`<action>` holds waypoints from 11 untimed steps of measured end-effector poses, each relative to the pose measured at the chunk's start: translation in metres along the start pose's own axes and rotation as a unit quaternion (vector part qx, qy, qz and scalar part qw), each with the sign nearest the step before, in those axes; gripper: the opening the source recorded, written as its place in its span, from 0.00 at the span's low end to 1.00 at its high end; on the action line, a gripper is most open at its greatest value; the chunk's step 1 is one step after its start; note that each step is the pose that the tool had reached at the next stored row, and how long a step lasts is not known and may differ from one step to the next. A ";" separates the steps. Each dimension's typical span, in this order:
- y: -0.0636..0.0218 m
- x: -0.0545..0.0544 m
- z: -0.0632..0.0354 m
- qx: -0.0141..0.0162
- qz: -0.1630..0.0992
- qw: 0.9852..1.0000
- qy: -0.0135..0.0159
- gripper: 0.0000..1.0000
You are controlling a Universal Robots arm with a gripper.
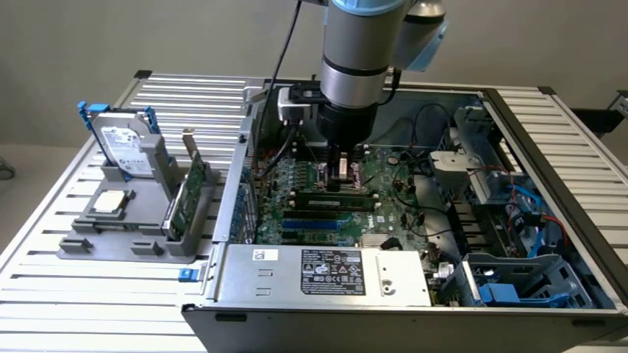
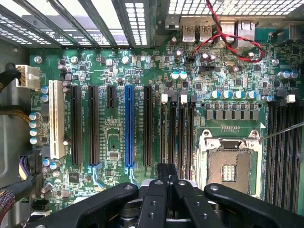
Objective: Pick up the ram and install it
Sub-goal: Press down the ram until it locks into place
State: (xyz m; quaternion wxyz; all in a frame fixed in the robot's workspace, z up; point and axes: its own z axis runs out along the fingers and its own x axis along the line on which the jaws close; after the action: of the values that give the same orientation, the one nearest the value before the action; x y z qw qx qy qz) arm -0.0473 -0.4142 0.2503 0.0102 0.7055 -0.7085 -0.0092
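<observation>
Plain beige wall [image 1: 147, 37], ribbed grey metal table [image 1: 549, 125], soft even light, pale floor [image 1: 10, 158] at the exterior view's left

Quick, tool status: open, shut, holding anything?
Tool: shut on nothing, above the motherboard.

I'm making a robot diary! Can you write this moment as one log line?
end effector: low over motherboard | nearest: black slots | grip: empty | expansion card: in grey holder outside case

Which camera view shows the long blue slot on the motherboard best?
The wrist view: the blue slot lies face-on there, visible along its whole length. The exterior view gives the blue slot as a small, slanted blue strip.
</observation>
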 end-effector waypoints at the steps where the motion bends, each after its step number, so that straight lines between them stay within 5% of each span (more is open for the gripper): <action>1: 0.0000 0.000 0.0012 0.000 0.000 1.000 0.000 0.11; 11: 0.0002 -0.003 0.0178 0.000 0.000 1.000 0.000 0.11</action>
State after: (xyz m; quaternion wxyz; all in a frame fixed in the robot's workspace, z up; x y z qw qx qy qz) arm -0.0480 -0.4114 0.2325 0.0102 0.7056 -0.7085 -0.0091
